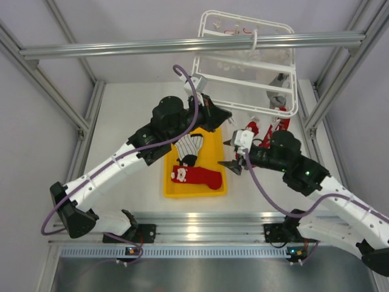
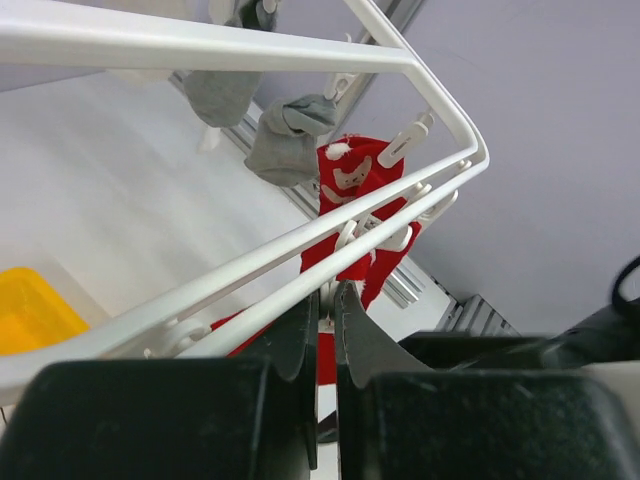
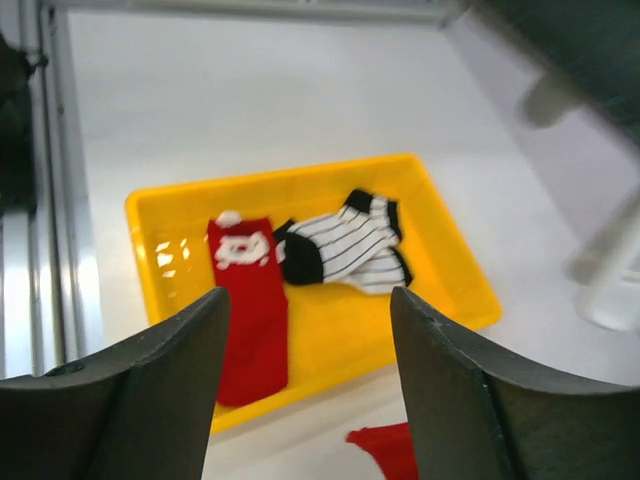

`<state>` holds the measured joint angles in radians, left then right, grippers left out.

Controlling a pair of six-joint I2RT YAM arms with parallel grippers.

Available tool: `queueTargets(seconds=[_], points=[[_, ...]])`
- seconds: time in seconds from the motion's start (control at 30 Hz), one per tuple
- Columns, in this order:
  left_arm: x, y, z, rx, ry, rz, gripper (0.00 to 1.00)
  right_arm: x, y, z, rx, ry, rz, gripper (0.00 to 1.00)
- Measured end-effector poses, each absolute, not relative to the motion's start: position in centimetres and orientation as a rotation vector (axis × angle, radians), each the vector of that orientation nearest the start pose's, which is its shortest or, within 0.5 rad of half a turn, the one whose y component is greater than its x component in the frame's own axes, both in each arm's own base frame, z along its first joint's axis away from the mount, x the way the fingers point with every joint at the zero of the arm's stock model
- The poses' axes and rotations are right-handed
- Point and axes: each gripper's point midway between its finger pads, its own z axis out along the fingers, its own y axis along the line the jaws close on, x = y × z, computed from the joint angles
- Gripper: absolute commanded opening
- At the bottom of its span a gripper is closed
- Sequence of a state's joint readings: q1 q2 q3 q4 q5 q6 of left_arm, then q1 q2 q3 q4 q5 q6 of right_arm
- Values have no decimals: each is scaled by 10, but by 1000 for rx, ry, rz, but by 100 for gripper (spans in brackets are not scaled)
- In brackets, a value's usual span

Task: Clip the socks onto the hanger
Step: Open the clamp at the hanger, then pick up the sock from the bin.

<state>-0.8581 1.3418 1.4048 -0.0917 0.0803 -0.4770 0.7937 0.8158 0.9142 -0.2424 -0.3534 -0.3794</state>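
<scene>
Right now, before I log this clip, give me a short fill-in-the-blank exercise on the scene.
1. The red sock and striped sock lie in the ____ tray.
2. The right gripper is ____.
3. The left gripper, by the hanger, is ____.
Missing: yellow; open; shut.

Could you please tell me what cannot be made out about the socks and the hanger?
- Left wrist view: whether the shut left gripper pinches anything; hanger bars cross its tips.
- Right wrist view: red fabric cut off by the bottom edge; hanger parts at right blurred.
- Top view: grey socks too small to see their clips.
</scene>
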Motion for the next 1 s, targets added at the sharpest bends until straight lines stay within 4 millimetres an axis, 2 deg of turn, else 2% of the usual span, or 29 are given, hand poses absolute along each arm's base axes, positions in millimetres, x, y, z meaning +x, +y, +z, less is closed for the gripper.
queueTargets(seconds=[0.1, 0.17, 0.27, 0.4, 0.47, 0.57, 0.77, 1.0], points=[[267, -360, 401, 390, 1669, -1083, 0, 189, 274, 265, -1305, 1406, 645, 57], [268, -360, 401, 390, 1670, -1083, 0, 189, 284, 219, -1389, 1504, 658, 54], [268, -361, 400, 390, 1673, -1082, 0, 172, 295, 159, -1527, 1607, 666, 51], [268, -361, 399, 390, 1674, -1081, 0, 156, 319, 119, -1645, 1643, 674, 53], [269, -361, 399, 390, 1676, -1081, 0, 155, 331, 103, -1679, 1658, 667, 53], [269, -362, 398, 390, 1678, -1080, 0, 164, 350, 84, -1698, 1673, 645, 53], [269, -362, 398, 388, 1678, -1078, 0, 191, 387, 78, -1675, 1638, 609, 50], [270, -362, 398, 386, 1678, -1077, 0, 207, 413, 74, -1689, 1585, 602, 48]])
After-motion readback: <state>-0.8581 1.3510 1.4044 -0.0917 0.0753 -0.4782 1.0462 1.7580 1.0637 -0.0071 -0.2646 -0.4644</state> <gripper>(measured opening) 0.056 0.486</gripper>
